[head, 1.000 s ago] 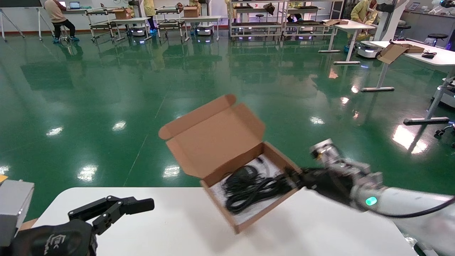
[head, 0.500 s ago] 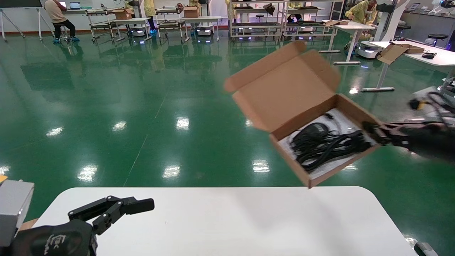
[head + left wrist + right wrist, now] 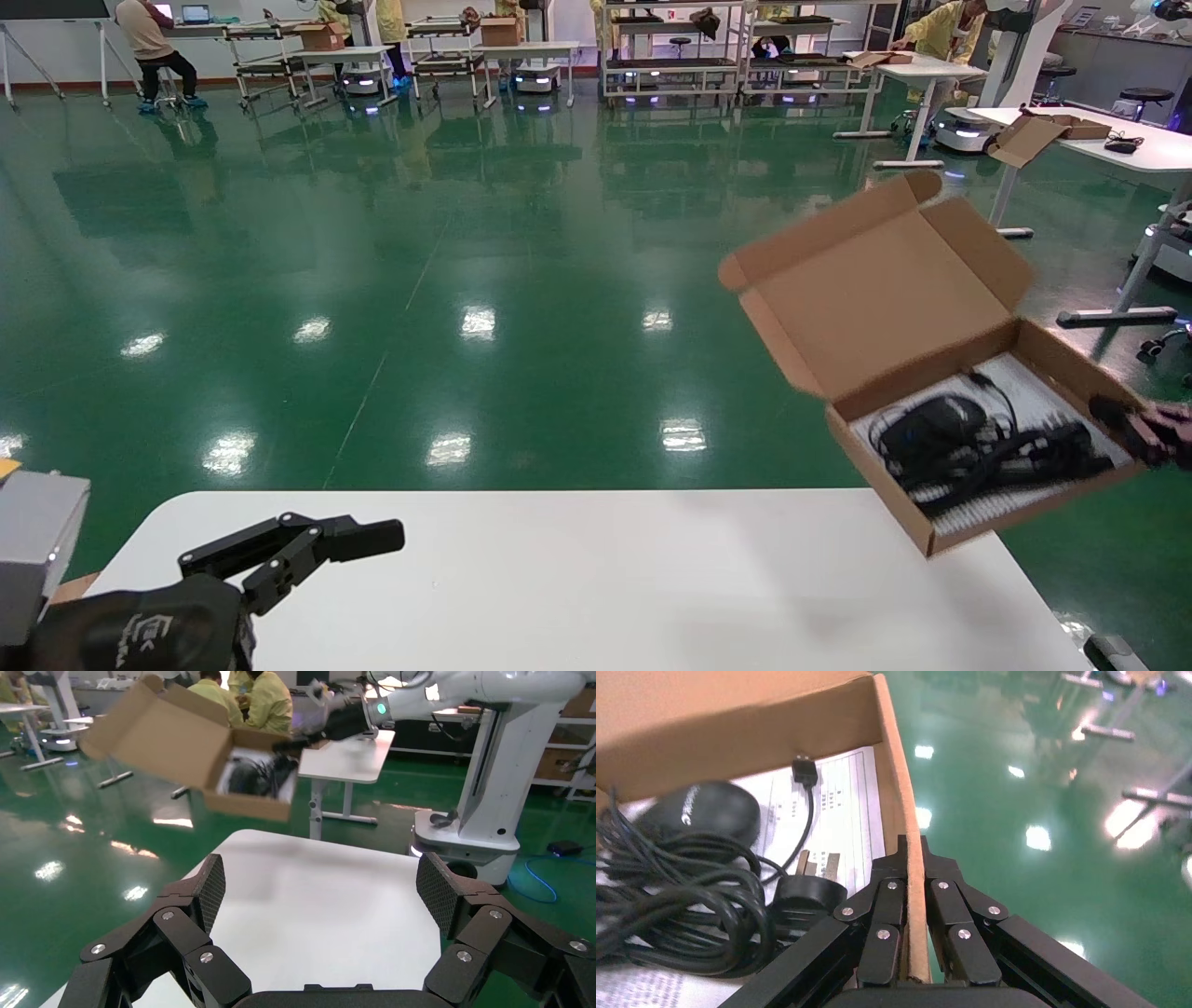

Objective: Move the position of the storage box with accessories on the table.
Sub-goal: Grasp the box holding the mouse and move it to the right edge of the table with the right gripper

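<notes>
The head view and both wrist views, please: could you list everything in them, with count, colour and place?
storage box: one, brown, lid open, held in the air past the table's right corner.
mouse: one, black, in the box.
cable: one, black, coiled in the box.
paper sheet: one, white, under them.
table: one, white, below.
left gripper: black, open, parked over the table's left.
right gripper: black, shut on the box's side wall.

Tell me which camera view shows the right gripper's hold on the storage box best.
The right wrist view: the right gripper pinches the storage box side wall, one finger inside, one outside. The head view shows only its tip at the box's edge; the left wrist view shows it far off, the box held above the table.
</notes>
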Available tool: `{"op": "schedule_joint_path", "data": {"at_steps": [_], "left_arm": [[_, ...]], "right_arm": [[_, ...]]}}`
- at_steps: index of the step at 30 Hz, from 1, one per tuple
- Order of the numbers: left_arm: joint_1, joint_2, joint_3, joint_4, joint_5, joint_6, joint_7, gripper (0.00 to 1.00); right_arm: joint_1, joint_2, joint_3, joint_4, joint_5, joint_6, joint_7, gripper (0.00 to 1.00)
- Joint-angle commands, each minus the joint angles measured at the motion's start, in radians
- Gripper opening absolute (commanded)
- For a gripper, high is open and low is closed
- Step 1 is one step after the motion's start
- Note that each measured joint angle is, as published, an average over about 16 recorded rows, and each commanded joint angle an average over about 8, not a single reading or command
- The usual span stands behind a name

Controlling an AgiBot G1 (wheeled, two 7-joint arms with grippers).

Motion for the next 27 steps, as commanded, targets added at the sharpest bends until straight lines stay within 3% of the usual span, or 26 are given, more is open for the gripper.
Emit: {"op": "schedule_joint_path", "data": {"at_steps": [1,13,27], "left_arm": [[0.0,0.0,0.0,0.0,0.0,0.0,0.0,1.0],[0.0,0.0,0.0,0.0,0.0,0.0,0.0,1.0],[0.0,0.0,0.0,0.0,0.0,0.0,0.0,1.0]], "right_arm": [[-0.029,0.012,0.01,-0.009,0.014,0.002,-0.003,0.0],[-0.251,-0.043,0.118,-0.029,0.167,0.137,-0.072,0.0],[-0.346,-0.125,0.177,0.003,0.255,0.291,-0.149,0.0]]}}
